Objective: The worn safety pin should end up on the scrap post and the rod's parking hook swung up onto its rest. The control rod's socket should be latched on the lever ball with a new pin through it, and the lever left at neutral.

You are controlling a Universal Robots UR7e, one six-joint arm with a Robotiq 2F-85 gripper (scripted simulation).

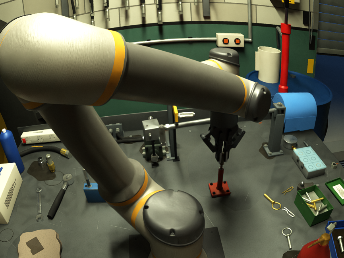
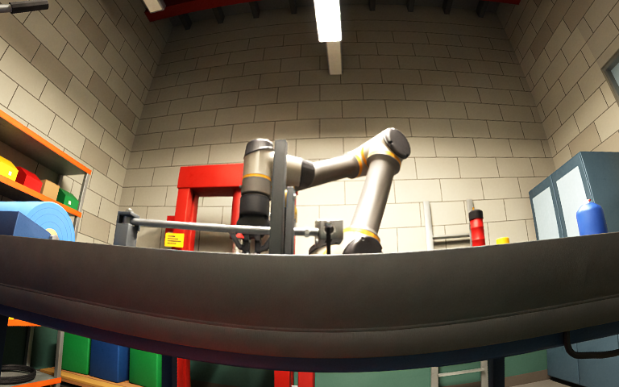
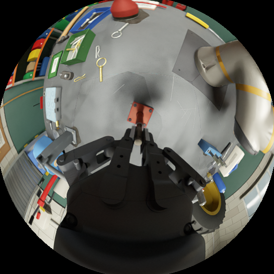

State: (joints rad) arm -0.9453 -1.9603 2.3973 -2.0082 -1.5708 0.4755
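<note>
The worn safety pin [image 1: 221, 163] stands upright with its lower end in the top of the red scrap post [image 1: 220, 182], and my gripper [image 1: 222, 159] is closed on the pin's upper part directly above the post. From the wrist camera the pin's pale head [image 3: 138, 142] sits between the fingers over the post's red base plate [image 3: 140, 114]. Behind the gripper the control rod [image 1: 189, 122] runs level from the lever block [image 1: 151, 133] to the grey rest stand [image 1: 276, 130]. New pins lie at the right: a brass ring pin [image 1: 272, 202] and a steel ring pin [image 1: 287, 236].
Behind the work a green wall panel carries a switch box [image 1: 229, 39], with a blue drum and blue roll [image 1: 298, 111] at right. A green parts bin [image 1: 313, 205] and clips lie right of the post. A ratchet [image 1: 59, 194] and blue block [image 1: 90, 191] lie left.
</note>
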